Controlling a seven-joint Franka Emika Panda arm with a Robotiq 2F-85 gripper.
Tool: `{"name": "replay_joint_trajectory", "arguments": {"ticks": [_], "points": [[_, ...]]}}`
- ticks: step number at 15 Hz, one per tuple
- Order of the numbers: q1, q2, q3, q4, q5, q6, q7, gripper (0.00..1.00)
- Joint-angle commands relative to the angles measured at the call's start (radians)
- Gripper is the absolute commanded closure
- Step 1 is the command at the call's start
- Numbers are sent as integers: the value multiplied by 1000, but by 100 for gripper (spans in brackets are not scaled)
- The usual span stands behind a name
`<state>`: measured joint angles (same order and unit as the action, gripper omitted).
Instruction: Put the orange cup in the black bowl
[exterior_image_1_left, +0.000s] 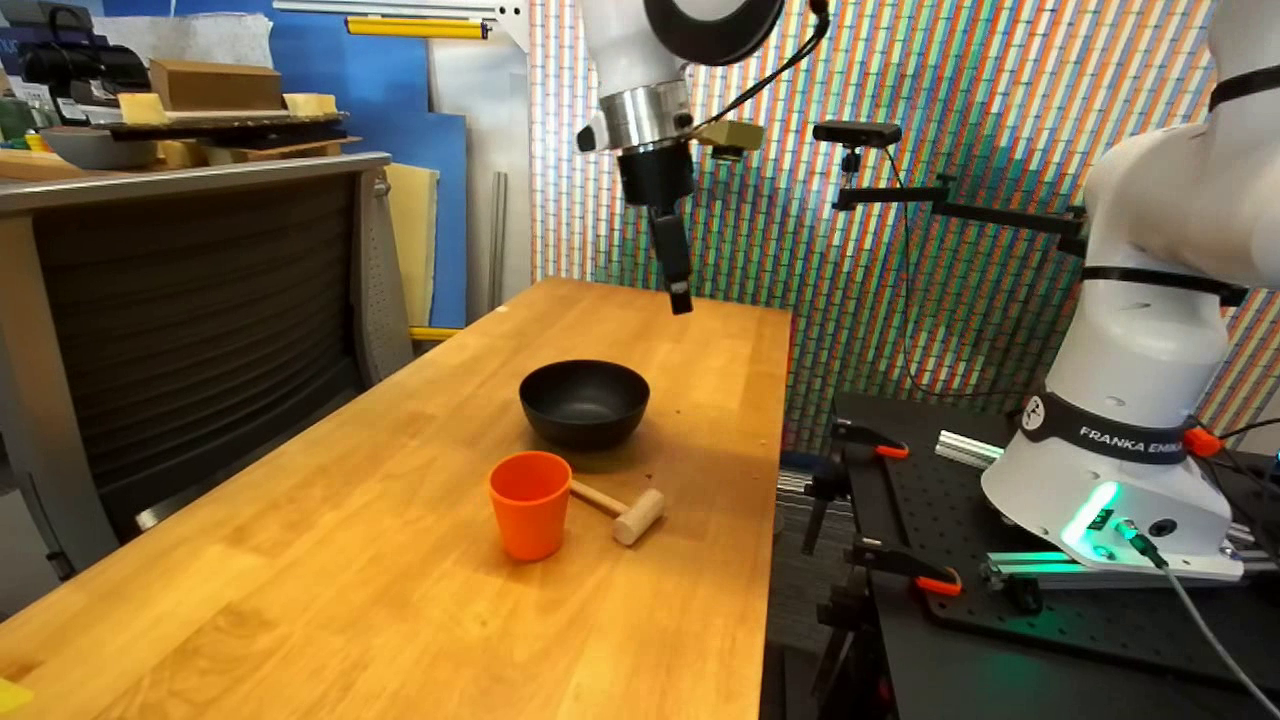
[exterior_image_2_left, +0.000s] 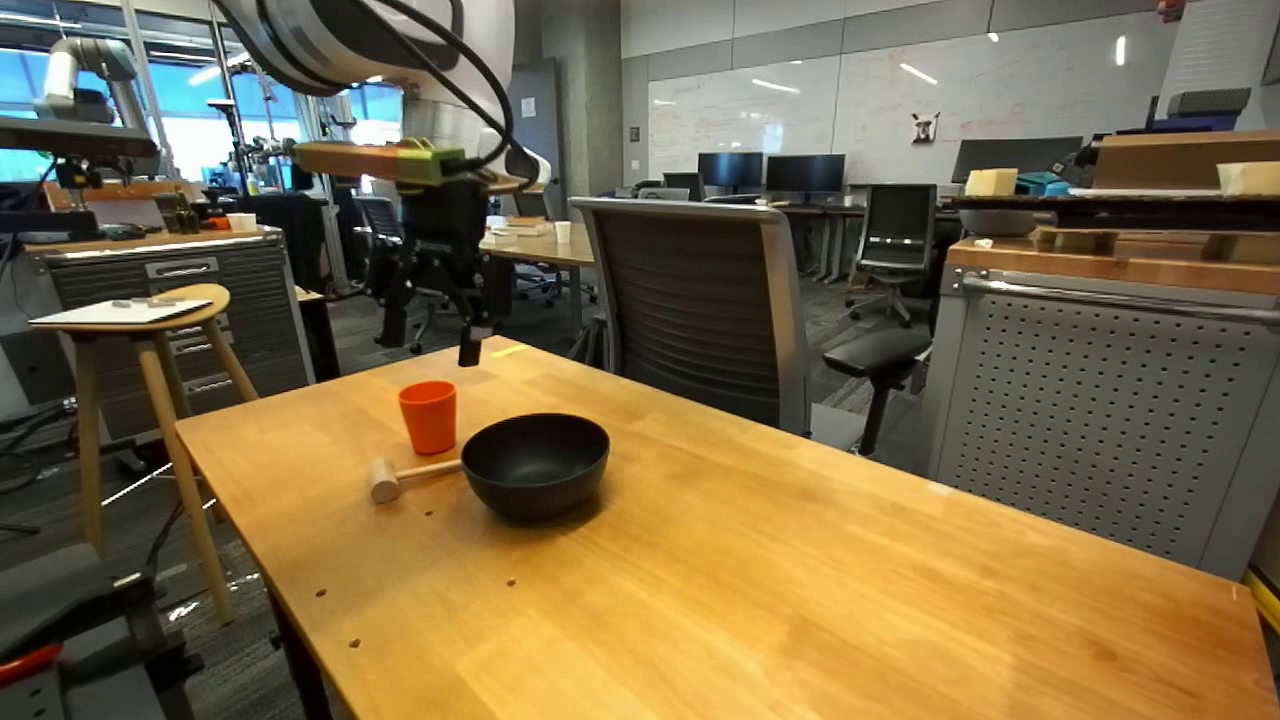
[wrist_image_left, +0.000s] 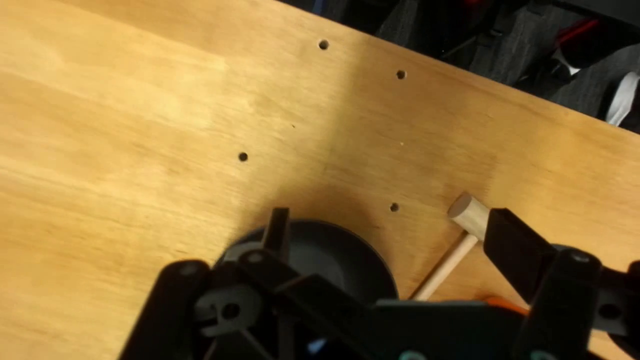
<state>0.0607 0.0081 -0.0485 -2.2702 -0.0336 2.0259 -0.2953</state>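
So I've got this long wooden tabletop (exterior_image_1_left: 400, 570), and the biggest thing on it is the black bowl (exterior_image_1_left: 585, 405), right side up. The orange cup (exterior_image_1_left: 531, 512) is just beside it, outside the rim, standing upright. There's a wooden mallet (exterior_image_1_left: 638, 517) lying there, handle pointing into the gap between those two. My fingers (wrist_image_left: 517, 252) are spread wide apart in the air over the tabletop, and in the wrist view they partly block the bowl.
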Motion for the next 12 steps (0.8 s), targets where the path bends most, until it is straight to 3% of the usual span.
{"name": "replay_joint_trajectory", "arguments": {"ticks": [1,6,12], "points": [[19,239,78,216,13,-23,-50,0],[58,519,167,487,-37,-69,-41,0],[94,772,197,786,-56,-132,-45,0]]}}
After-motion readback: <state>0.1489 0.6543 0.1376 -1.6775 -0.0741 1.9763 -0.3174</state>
